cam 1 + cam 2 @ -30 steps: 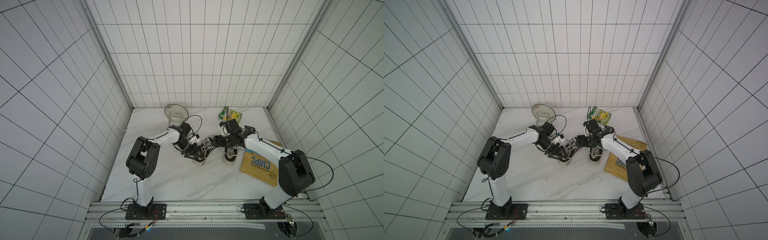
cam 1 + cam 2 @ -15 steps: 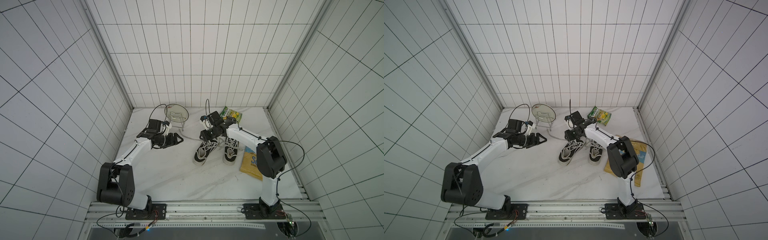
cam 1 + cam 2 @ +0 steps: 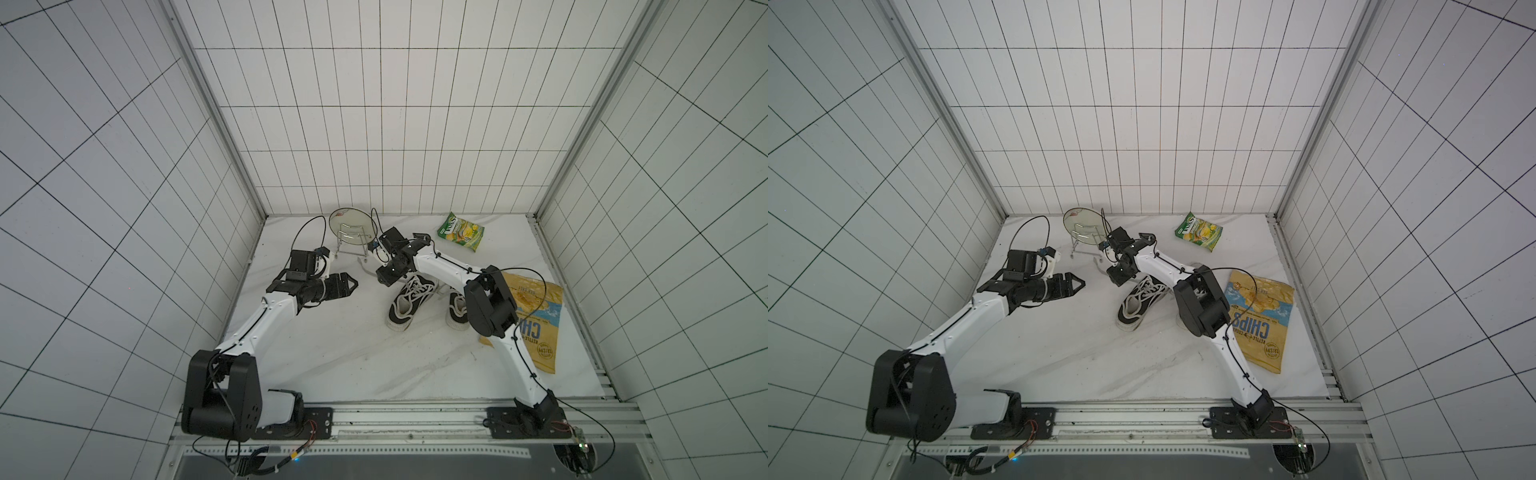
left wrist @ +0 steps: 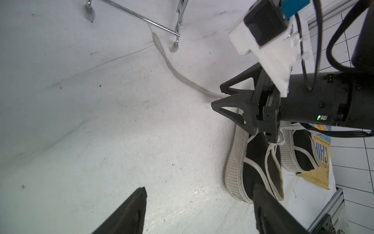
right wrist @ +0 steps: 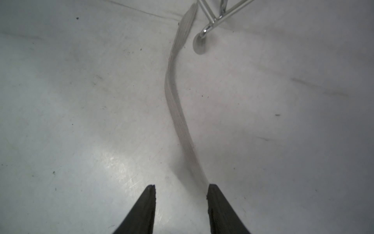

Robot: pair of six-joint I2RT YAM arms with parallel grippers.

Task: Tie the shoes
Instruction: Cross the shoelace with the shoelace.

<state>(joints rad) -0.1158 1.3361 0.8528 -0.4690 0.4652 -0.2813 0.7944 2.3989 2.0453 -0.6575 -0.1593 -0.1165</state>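
The shoes are black low-tops with white soles; one shoe [image 3: 409, 303] [image 3: 1142, 301] lies mid-table, and my right arm partly covers its mate [image 3: 457, 311] [image 4: 301, 154]. From the nearer shoe a flat white lace [image 4: 176, 71] [image 5: 174, 97] trails across the table toward a wire rack. My right gripper [image 3: 380, 280] [image 4: 217, 97] [image 5: 181, 188] hangs just behind that shoe, jaws apart, the lace running up to the inner edge of one finger and not pinched. My left gripper [image 3: 355, 284] [image 4: 199, 188] stands open and empty, left of the shoes.
A wire rack holding a round glass plate [image 3: 352, 222] stands at the back, one foot [image 5: 199, 45] beside the lace end. A green snack bag [image 3: 461, 230] lies back right. A yellow chips bag [image 3: 536, 316] lies right of the shoes.
A second ago both grippers were at the shoes. The left arm has drawn away to the left, and the right gripper has moved back toward the rack, where the lace now lies stretched out.
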